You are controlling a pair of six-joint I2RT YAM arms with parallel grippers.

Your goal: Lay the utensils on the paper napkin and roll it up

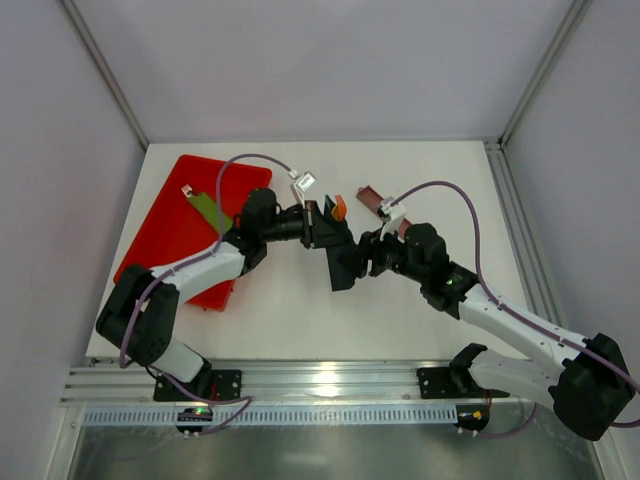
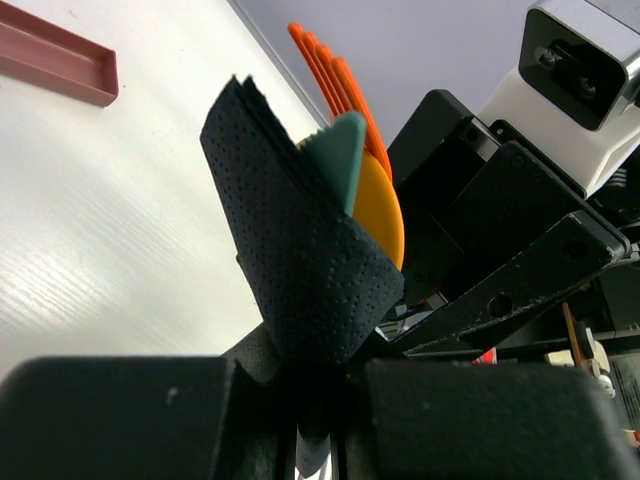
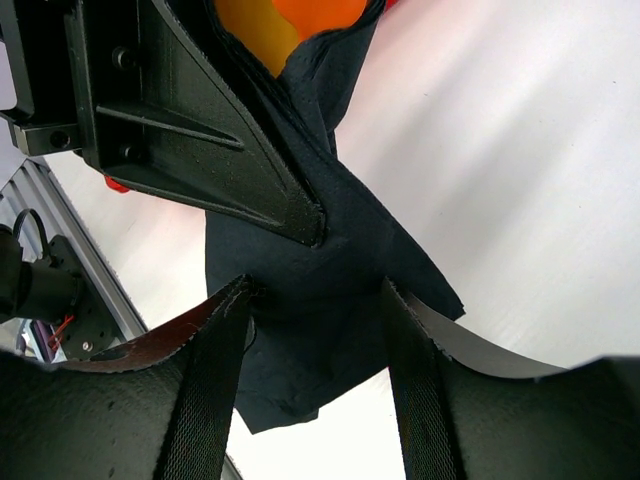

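Pointing away from arm bases: utensils

White table w/ red tray on its far-left part, narrow brown tray far centre, prob. lying flat.

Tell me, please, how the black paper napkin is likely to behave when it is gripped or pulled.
The paper napkin is probably floppy: its free end hangs in loose creases. It seems to take a fold, as it wraps closely around the utensils. Being thin, it is likely light and might tear if pulled hard.
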